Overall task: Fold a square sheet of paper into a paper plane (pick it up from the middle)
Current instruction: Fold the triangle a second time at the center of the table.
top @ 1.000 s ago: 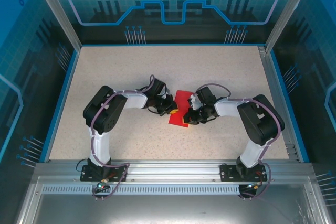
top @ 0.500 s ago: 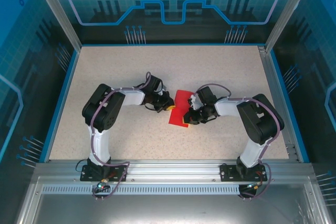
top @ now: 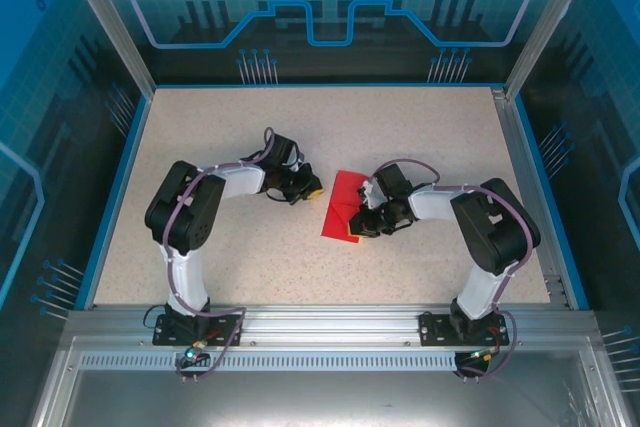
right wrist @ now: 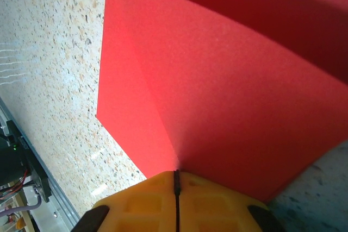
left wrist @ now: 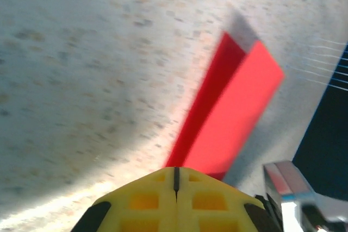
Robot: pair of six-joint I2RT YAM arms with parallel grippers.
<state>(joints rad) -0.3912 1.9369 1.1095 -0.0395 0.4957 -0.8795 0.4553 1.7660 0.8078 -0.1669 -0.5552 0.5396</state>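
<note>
The square sheet of paper (top: pixel 343 203), bright red and partly folded, lies on the speckled table between the two arms. In the right wrist view the paper (right wrist: pixel 228 96) shows a crease running straight into the closed slit of my right gripper (right wrist: pixel 175 173), whose yellow fingertips sit shut at its near edge, pinching the fold. In the top view the right gripper (top: pixel 359 226) is at the sheet's lower right side. My left gripper (top: pixel 312 190) is shut and empty, a short way left of the sheet. From the left wrist, the paper (left wrist: pixel 231 118) lies ahead of that gripper (left wrist: pixel 175 176), one flap raised.
The speckled tabletop (top: pixel 220 137) stretches open behind and to both sides of the arms. A blue rim (top: pixel 120 187) and metal frame posts bound the table. An aluminium rail (top: pixel 320 322) carries both arm bases at the near edge.
The left gripper has drawn back to the left, off the red sheet, still shut. The right gripper and the paper have stayed in place.
</note>
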